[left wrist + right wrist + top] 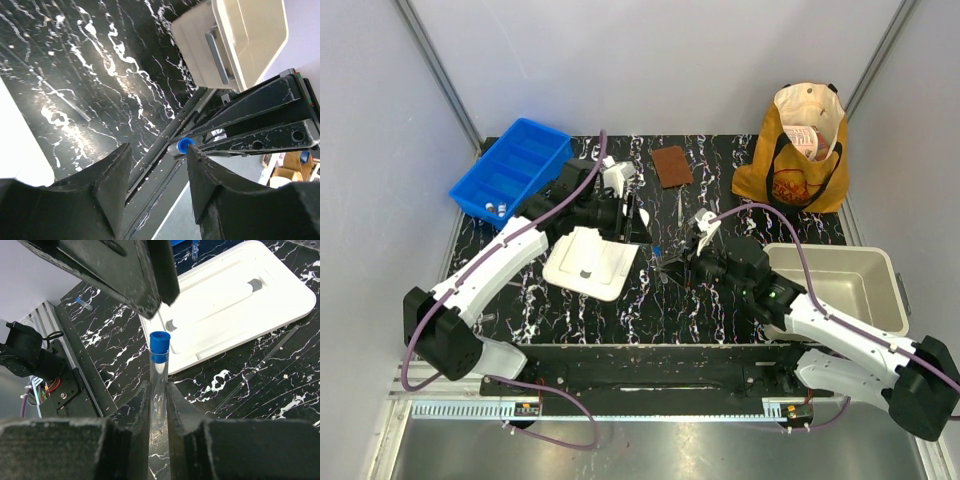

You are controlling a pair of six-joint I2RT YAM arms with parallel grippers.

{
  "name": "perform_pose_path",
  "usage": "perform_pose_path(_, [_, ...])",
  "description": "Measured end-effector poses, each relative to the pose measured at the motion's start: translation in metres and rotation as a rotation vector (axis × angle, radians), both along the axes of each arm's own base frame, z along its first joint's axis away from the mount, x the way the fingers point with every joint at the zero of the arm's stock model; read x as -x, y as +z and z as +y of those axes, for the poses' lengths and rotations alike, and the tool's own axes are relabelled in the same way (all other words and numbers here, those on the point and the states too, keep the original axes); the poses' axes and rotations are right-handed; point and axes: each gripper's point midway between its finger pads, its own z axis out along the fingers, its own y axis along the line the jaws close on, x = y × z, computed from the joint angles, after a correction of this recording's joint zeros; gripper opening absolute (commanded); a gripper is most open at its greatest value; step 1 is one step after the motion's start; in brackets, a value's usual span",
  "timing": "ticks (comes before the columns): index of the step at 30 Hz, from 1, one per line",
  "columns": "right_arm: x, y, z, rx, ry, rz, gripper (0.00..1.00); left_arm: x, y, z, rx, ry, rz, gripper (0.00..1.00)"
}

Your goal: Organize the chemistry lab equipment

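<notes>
My right gripper (159,386) is shut on a clear blue-capped tube (160,347), which sticks out past the fingertips over the black marbled table. In the top view this gripper (672,262) sits at mid-table, just right of the white tray (588,262). My left gripper (638,228) hangs close above it. In the left wrist view the left gripper (157,150) is open; the tube's blue cap (185,145) lies just beyond its right fingertip, with nothing between the jaws. White-capped vials (496,207) sit in the blue bin (510,168).
A beige bin (840,285) stands at the right and a tan tote bag (800,150) at the back right. A brown pad (672,165) and thin metal tools (678,205) lie behind the grippers. A glass rod (255,372) and a small blue-capped vial (84,303) rest on the table.
</notes>
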Motion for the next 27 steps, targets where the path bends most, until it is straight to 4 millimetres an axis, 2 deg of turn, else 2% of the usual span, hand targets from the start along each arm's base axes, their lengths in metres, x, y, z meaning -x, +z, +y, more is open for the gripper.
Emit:
perform_pose_path(5, [0.005, -0.001, -0.003, 0.008, 0.021, -0.028, 0.21, 0.011, 0.002, -0.017, 0.016, -0.065, 0.030, 0.47])
perform_pose_path(10, [0.007, -0.002, -0.002, 0.015, 0.041, -0.034, 0.21, 0.017, 0.003, -0.025, 0.034, -0.105, 0.055, 0.44])
perform_pose_path(13, [0.009, -0.003, -0.001, 0.016, 0.050, -0.035, 0.21, 0.019, 0.001, -0.026, 0.031, -0.113, 0.066, 0.43])
perform_pose_path(20, [0.010, -0.001, 0.000, 0.011, 0.059, -0.039, 0.21, 0.026, -0.007, -0.021, -0.010, -0.123, 0.087, 0.34])
perform_pose_path(27, [0.011, -0.002, 0.001, 0.010, 0.067, -0.035, 0.21, 0.028, -0.006, -0.022, -0.009, -0.137, 0.095, 0.29])
